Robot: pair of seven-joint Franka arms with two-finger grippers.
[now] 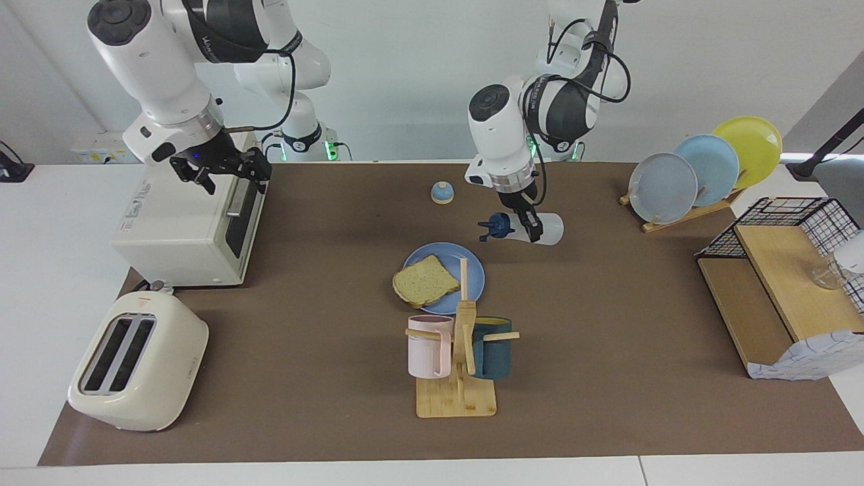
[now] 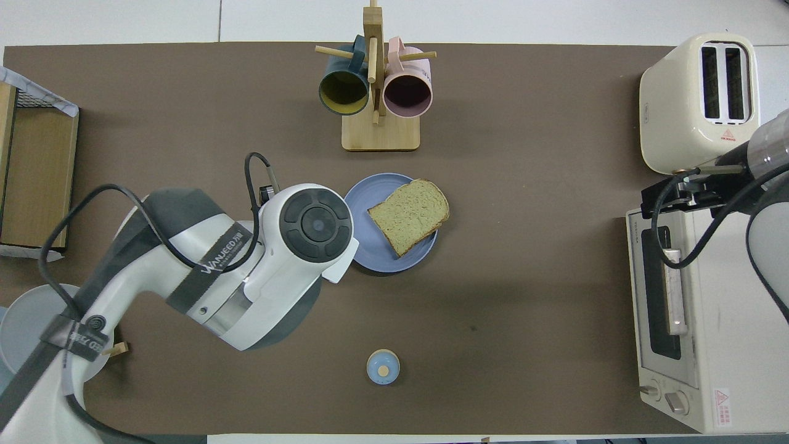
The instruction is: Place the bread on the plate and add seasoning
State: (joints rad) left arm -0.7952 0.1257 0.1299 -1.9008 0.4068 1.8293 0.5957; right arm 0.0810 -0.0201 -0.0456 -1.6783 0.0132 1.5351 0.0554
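- Desk (image 1: 607, 405): brown mat surface that carries all the items.
- Toaster oven (image 1: 182, 229): at the right arm's end of the desk, with a cream toaster (image 1: 138, 361) farther from the robots.
- Right tool (image 1: 219, 172): raised over the toaster oven, fingers spread wide and empty.
- Left tool (image 1: 530, 226): clamped on the seasoning (image 1: 540, 229), which lies tipped on its side in the air, dark cap toward the right arm's end; it hangs over the mat just beside the plate's rim, on the side toward the left arm's end. In the overhead view the arm hides both.
- Mug rack (image 1: 459, 378): wooden stand with a pink and a dark teal mug, farther from the robots than the plate.
- Plate (image 1: 472, 266): medium blue, at mid-desk.
- Bread (image 1: 424, 280): lies flat on the plate, one corner overhanging the rim toward the right arm's end.
- Bell (image 1: 442, 192): small, blue, nearer the robots than the plate.
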